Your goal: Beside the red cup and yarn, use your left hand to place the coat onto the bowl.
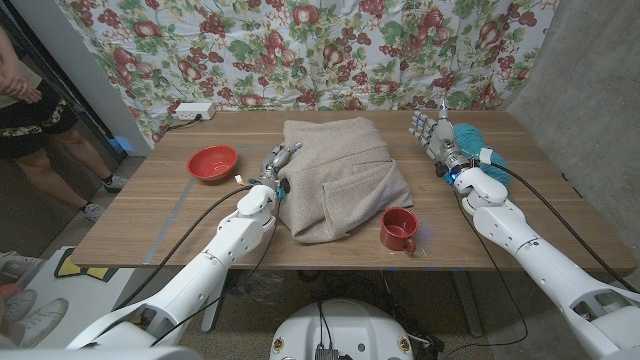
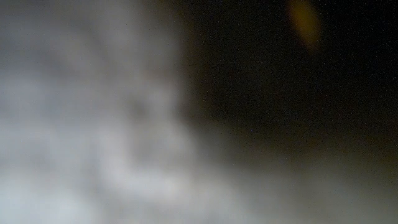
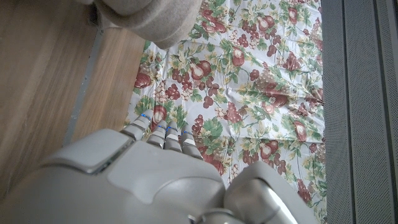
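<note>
Folded woollen coat [image 1: 340, 178]: beige, plain. Round plastic bowl [image 1: 213, 162], left of the coat: red. Handled cup [image 1: 399, 230], at the coat's near right corner: red. Yarn ball [image 1: 471, 138], right of the coat: teal. Rectangular table [image 1: 170, 225]: brown wood grain. Backdrop cloth [image 1: 330, 55] behind the coat: white, red fruit, green leaves.

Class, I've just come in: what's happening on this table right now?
A robot is working on a folded beige coat in the middle of the wooden table. Its left robot hand is at the coat's left edge, seemingly touching it; whether it grips is unclear. The red bowl sits apart to the left, with nothing on it. The right robot hand waits, fingers up, by the teal yarn. A red cup stands beside the coat's front.
</note>
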`<state>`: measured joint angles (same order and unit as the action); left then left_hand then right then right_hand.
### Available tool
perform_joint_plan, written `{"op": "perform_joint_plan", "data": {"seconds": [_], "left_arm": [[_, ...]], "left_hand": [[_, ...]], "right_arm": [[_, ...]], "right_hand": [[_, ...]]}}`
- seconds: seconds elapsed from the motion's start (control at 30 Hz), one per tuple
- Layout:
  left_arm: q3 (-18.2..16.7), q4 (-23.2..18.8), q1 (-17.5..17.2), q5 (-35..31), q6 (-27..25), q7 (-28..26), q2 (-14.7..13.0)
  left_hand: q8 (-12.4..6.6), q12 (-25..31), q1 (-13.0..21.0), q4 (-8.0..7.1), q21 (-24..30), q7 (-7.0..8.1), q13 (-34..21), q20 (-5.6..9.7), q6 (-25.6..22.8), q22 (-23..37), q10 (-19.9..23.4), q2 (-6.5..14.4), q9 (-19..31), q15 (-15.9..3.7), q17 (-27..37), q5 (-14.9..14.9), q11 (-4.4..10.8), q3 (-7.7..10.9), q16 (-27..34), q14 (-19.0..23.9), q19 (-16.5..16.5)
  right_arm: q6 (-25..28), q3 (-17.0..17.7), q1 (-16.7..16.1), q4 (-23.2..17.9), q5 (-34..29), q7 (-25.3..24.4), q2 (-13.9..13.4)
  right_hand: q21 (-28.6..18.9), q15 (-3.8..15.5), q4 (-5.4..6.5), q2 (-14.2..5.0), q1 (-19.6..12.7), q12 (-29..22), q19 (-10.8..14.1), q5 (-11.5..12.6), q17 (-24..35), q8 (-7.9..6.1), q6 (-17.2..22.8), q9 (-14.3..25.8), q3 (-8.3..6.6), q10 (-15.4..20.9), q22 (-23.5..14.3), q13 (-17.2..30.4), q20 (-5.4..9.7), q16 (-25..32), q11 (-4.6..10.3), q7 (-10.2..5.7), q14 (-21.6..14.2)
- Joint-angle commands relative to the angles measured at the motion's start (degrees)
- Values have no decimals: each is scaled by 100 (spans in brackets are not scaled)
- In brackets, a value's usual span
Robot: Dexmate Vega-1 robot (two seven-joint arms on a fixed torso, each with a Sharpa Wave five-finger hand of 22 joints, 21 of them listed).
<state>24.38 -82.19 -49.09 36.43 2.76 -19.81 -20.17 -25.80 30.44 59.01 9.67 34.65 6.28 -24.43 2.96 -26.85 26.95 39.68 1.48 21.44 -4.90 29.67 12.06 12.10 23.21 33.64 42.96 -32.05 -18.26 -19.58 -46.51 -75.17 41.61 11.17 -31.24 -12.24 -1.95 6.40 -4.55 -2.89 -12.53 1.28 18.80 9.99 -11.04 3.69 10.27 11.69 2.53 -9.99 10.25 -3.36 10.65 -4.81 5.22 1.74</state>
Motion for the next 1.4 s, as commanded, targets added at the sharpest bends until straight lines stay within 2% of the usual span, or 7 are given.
{"op": "perform_joint_plan", "data": {"seconds": [0.03, 0.2, 0.3, 0.4, 0.53, 0.73, 1.4], "left_arm": [[-18, 14, -1, -7, 40, -298, 141], [-20, 78, 12, -74, 170, -441, 252], [-59, 175, 0, -81, 389, -544, 410], [-65, 205, -1, -124, 455, -636, 466], [-83, 238, -3, -109, 512, -642, 508], [-112, 469, 36, -23, 830, -364, 606], [-91, 652, 102, -37, 1058, -145, 655]], "left_hand": [[-286, 267, 302, -13, 375, 12, -356, 600, -148, 354, 174, 57, 353, -832, 446, -37, 6, -144, 312, 158, 28], [-654, 661, 707, 6, 753, 34, -878, 662, -267, 556, 332, 257, 816, -840, 914, -102, -1, -205, 582, 300, 17], [-1091, 1067, 1025, 0, 1110, 52, -1387, 685, -536, 715, 567, 465, 1276, -837, 1128, -171, 33, -136, 554, 478, 80], [-1278, 1136, 1096, -1, 1282, 46, -1505, 676, -664, 773, 643, 458, 1462, -839, 1173, -160, 8, -74, 514, 657, 58], [-1370, 1132, 1112, -5, 1380, 56, -1534, 680, -703, 805, 685, 431, 1568, -846, 1221, -153, -5, -40, 503, 737, 57], [-1861, 1043, 1073, -50, 1814, -59, -1648, 689, -1039, 933, 783, 377, 2043, -840, 1554, -144, 3, 44, 525, 942, 52], [-2071, 1082, 1126, -35, 2240, -220, -1910, 680, -1256, 999, 813, 389, 2042, -835, 1966, -125, -110, 76, 501, 938, 50]], "right_arm": [[-14, 61, -58, -92, 58, 17, -29], [-16, 86, -87, -124, 77, 14, -51], [-15, 100, -98, -138, 91, 14, -60], [-13, 109, -100, -142, 96, 18, -70], [-13, 117, -97, -135, 114, 39, -72], [-26, 111, -41, -57, 142, 112, -41], [-36, 125, -28, 11, 187, 160, -12]], "right_hand": [[34, -2, -5, -67, 2, 13, 38, -3, 26, -4, 40, 31, -18, 27, -24, 34, -27, -4, -33, 15, -5], [34, 1, -2, -70, 6, 14, 52, -5, 26, -3, 42, 31, -20, 28, -24, 34, -24, -4, -33, 13, -6], [36, -4, 0, -71, 8, 14, 54, -6, 26, -2, 41, 31, -21, 32, -24, 34, -28, -5, -35, 12, -5], [39, -6, 1, -72, 10, 15, 55, -7, 26, -1, 41, 31, -22, 32, -24, 34, -32, -5, -28, 13, -5], [41, 0, 3, -72, 13, 15, 60, -9, 26, 0, 43, 31, -23, 34, -24, 34, -31, -4, -31, 13, -12], [40, 3, 4, -73, 15, 15, 71, -10, 26, -1, 48, 31, -24, 39, -23, 33, -24, -2, -31, 10, -19], [48, 3, 8, -76, 20, 18, 89, -14, 26, 3, 51, 31, -30, 44, -23, 33, -14, -5, -34, 8, -21]]}}
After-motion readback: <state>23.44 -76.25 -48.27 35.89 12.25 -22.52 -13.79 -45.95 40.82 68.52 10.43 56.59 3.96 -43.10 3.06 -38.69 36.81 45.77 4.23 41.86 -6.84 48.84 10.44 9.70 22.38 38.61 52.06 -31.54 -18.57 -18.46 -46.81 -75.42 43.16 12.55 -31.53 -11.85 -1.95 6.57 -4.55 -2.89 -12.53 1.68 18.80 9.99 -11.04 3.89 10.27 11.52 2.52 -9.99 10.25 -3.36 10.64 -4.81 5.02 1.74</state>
